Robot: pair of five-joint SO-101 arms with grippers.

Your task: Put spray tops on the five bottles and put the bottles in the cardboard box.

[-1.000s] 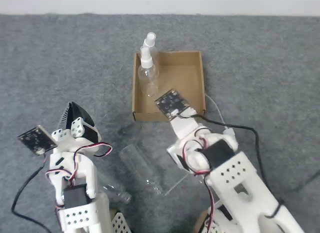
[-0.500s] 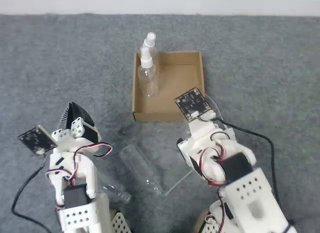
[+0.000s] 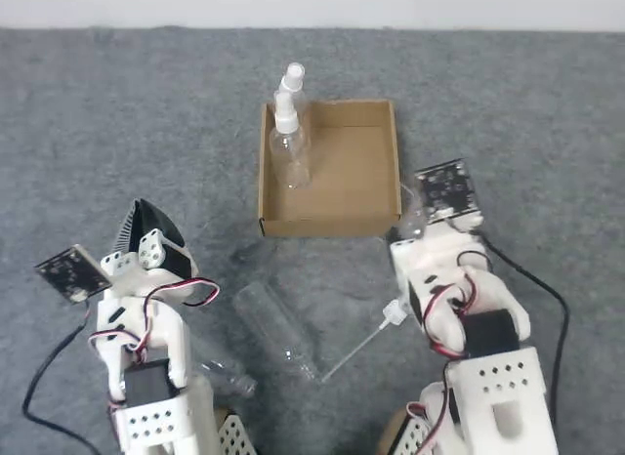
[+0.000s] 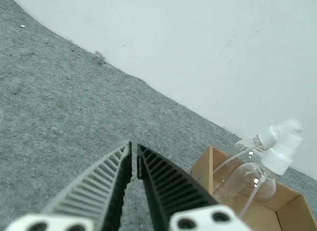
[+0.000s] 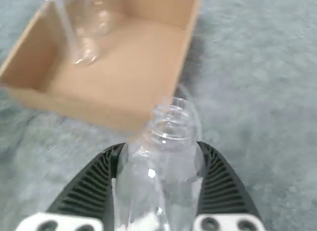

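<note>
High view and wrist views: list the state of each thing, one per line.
Cardboard box: open, holding two bottles.
Two capped bottles: upright, spray tops on.
Right gripper: shut on a bottle.
Held bottle: uncapped.
Left gripper: shut, empty.
Lying bottle: on its side, uncapped.
Second lying bottle: on its side, partly hidden.
Loose spray top: unattached, lying flat.

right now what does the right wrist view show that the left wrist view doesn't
The right wrist view adds the right gripper, its fingers closed on an uncapped clear bottle with an open neck. The left wrist view adds the left gripper, fingers shut on nothing, the white spray tops on the two bottles, and a white wall. Both share the cardboard box, those two bottles standing inside it, and the grey carpet.
</note>
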